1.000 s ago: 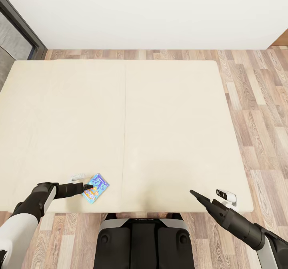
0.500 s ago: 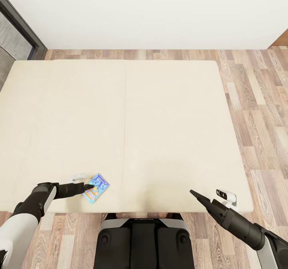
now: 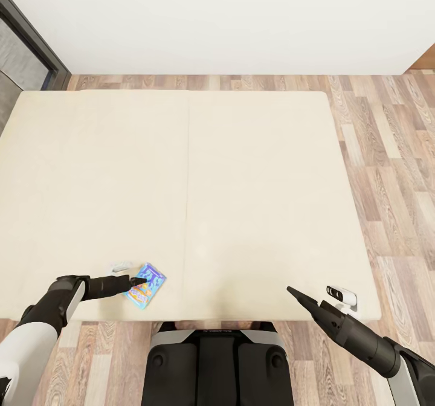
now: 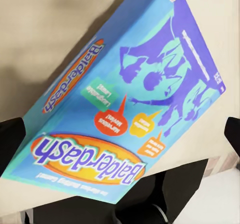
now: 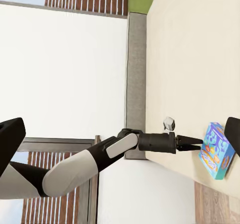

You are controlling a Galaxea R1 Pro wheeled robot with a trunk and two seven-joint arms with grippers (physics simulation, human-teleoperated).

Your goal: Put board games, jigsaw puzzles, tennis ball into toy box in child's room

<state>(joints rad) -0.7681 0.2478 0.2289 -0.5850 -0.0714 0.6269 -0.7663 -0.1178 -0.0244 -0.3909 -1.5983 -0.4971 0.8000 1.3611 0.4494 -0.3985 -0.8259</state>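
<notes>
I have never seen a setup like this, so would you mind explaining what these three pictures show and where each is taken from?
These are simulator renders of a wheeled robot with two arms. The head view looks down over a beige bed on a wooden floor. The left gripper sits at a blue board game lettered Balderdash, near the bed's front edge; the box looks tilted, one edge raised. The left wrist view sees that box close up. The right wrist view looks across at the left arm. The right gripper hangs open, holding nothing.

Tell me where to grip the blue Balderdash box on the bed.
Pinch the blue board game across its thin edge nearest the left hand, coming in low from the robot's left. It lies flat on the bed, so only the edges offer purchase.
</notes>
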